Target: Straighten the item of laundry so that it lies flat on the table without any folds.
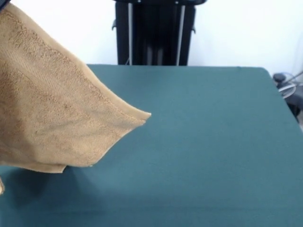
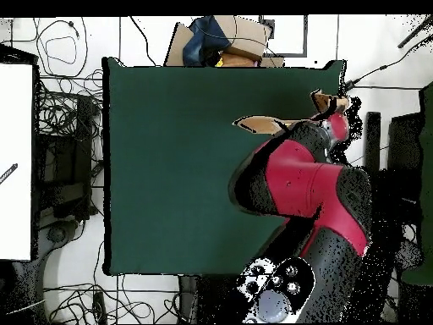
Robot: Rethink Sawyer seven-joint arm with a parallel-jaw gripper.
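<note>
The item of laundry, a tan-orange terry towel, hangs in the air over the table's left side in the front view. It drapes down from the top left corner, with one corner pointing right and its lower edge just above the green cloth. Only a dark sliver of my gripper shows at the towel's top, and the cloth hangs from it. In the overhead view the red arm reaches over the table's right part. It covers most of the item of laundry, whose tan edges peek out beside the wrist.
The robot's black pedestal stands behind the table's far edge. Cables and dark gear lie off the right far corner. In the overhead view, cardboard and a blue object sit beyond the top edge, and cables lie on the floor at the left.
</note>
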